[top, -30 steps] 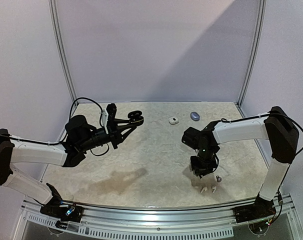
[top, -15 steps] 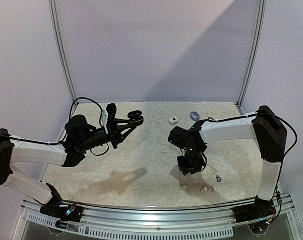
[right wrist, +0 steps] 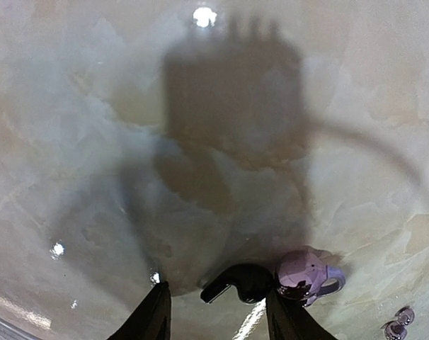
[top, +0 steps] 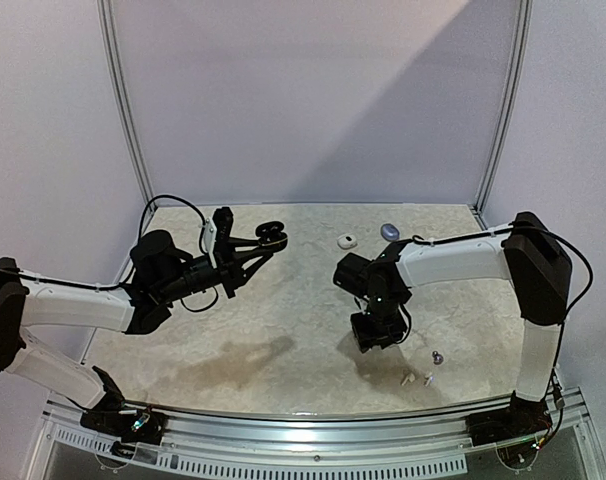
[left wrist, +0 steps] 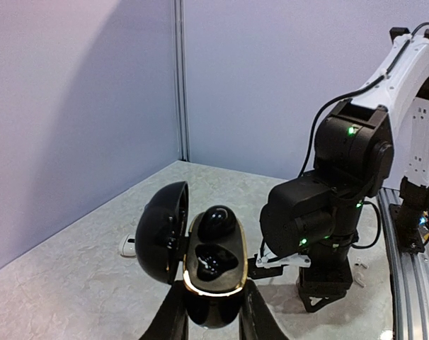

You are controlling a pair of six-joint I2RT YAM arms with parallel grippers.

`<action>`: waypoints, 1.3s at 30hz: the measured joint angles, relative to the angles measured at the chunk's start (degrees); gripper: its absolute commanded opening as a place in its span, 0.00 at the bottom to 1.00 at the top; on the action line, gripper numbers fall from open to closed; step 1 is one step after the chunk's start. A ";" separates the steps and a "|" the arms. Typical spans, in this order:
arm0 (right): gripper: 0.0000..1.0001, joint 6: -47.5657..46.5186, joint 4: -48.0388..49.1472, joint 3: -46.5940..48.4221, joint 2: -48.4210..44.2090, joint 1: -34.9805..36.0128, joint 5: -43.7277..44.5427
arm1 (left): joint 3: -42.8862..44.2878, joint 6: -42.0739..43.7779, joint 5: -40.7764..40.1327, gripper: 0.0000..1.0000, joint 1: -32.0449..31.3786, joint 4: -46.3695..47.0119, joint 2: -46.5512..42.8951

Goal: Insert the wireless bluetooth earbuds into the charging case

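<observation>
- Charging cases: three. The open black case (left wrist: 214,269) is well left of the right tool (top: 373,338); the white case (top: 348,240) and bluish case (top: 389,231) lie beyond that tool.
- Earbuds inside the black case: one black earbud (left wrist: 216,221).
- At that tool's fingertips: one black piece (right wrist: 236,282), kind unclear.
- Just beside that tool: one purplish earbud (right wrist: 306,275).
- Nearer and right of that tool: two white earbuds (top: 405,380) and one dark earbud (top: 436,356).

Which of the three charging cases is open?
The black case in the left gripper: its lid is swung back. The white case and bluish case lie on the table, looking shut.
</observation>
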 measured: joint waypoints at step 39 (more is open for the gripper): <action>0.20 -4.15 3.43 -3.69 -2.58 -4.79 2.47 | 0.00 0.83 0.61 0.00 0.00 -1.18 0.00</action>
